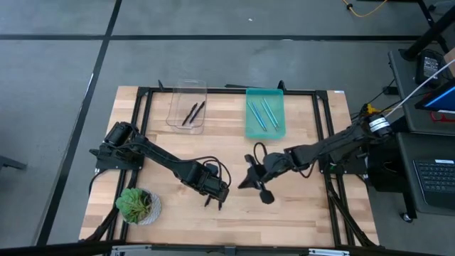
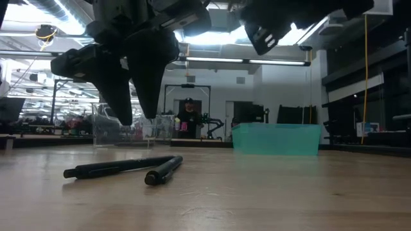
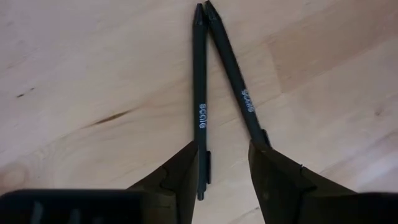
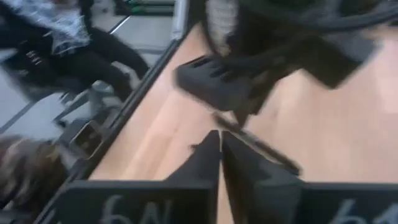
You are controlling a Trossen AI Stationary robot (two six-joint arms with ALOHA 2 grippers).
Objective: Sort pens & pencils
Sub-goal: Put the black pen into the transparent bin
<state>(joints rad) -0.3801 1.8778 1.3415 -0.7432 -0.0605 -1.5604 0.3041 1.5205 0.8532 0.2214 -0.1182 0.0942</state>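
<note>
Two black pens lie flat on the wooden table in a narrow V, their far tips touching (image 3: pixel 202 11); the low view shows them too, one (image 2: pixel 115 168) beside the other (image 2: pixel 164 171). My left gripper (image 3: pixel 227 149) hangs open above their spread ends, fingers pointing down (image 2: pixel 136 115), clear of both. My right gripper (image 4: pixel 220 140) is shut and empty, raised to the right of the left one (image 1: pixel 257 181). A clear container (image 1: pixel 186 107) holds two more black pens. A teal tray (image 1: pixel 265 114) holds light blue sticks.
A small potted plant (image 1: pixel 138 206) stands near the table's near left corner. The clear container and teal tray sit side by side at the far edge. Bare wood (image 1: pixel 291 213) lies along the near right. A person (image 2: pixel 187 119) stands in the room behind.
</note>
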